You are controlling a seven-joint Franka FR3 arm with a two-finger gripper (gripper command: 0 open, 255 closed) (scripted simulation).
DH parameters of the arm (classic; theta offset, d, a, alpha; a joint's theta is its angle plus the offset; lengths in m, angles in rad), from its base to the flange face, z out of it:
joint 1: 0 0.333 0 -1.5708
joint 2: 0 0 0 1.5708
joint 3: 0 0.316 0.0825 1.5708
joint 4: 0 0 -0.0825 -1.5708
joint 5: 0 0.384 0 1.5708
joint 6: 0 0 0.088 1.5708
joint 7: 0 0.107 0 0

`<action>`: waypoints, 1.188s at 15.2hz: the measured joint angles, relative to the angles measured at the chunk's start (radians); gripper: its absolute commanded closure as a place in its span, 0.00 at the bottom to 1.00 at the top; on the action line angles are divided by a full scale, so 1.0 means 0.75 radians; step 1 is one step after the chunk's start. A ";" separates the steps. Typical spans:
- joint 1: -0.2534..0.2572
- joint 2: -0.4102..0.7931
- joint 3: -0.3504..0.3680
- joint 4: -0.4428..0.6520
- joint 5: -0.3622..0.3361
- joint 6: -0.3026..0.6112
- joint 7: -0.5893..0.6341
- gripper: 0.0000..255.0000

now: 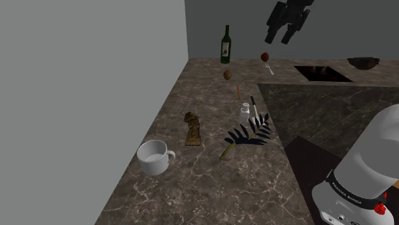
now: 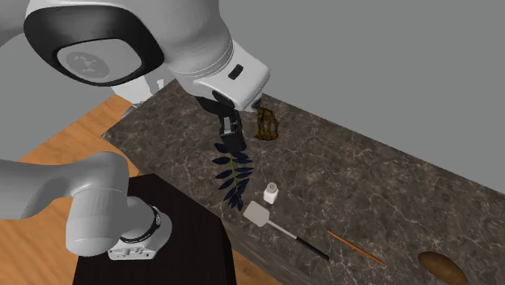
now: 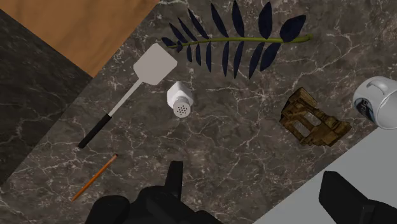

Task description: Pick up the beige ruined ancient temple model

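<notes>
Marble counter [image 1: 211, 185], temple model [image 1: 192, 129], mug [image 1: 155, 157], spatula [image 3: 125, 100]

I see the arm [image 2: 202, 57] held high over the dark marbled table [image 2: 364, 178], the brown temple [image 2: 267, 124] just beyond it; a frond [image 2: 233, 174], shaker [image 2: 271, 193], spatula [image 2: 259, 214] and pencil [image 2: 354, 245] lie along the near edge.

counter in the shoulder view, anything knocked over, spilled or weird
Nothing is spilled or tipped: the mug and shaker stand upright. The oddest item is a dark blue leafy frond lying flat among kitchen things on the counter. The brown temple model looks broken, apparently by design.
</notes>
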 measured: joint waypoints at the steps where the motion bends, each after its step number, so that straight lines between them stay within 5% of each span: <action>1: 0.000 0.000 0.000 0.000 0.000 0.000 0.000 0.00; 18: 0.062 0.517 0.408 0.057 0.022 0.334 0.420 0.00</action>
